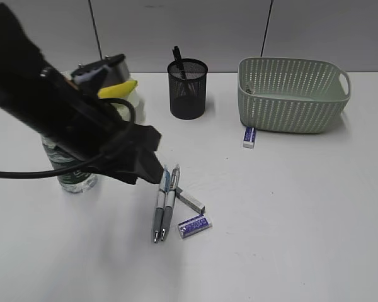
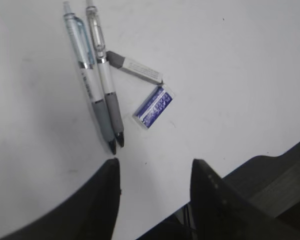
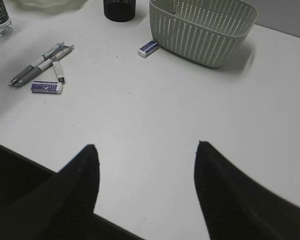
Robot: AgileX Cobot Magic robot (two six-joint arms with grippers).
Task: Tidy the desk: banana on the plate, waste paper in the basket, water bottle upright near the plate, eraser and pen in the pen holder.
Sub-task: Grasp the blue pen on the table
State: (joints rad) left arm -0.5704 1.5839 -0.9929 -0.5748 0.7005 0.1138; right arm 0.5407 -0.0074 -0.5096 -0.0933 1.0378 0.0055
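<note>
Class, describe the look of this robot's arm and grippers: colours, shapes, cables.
The left arm is matte black and bulky, with a black cable looping from it and a grey-topped module above. The left gripper and right gripper each show two broad black fingers with pointed, tapering tips. No markings are visible.

The right gripper hangs, jaws apart, over bare desk — 2 pens and the basket beyond.

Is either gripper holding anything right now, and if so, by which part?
Nothing is held. The left gripper is open above the desk, just short of the two pens' tips. The right gripper is open too, over bare desk.
</note>
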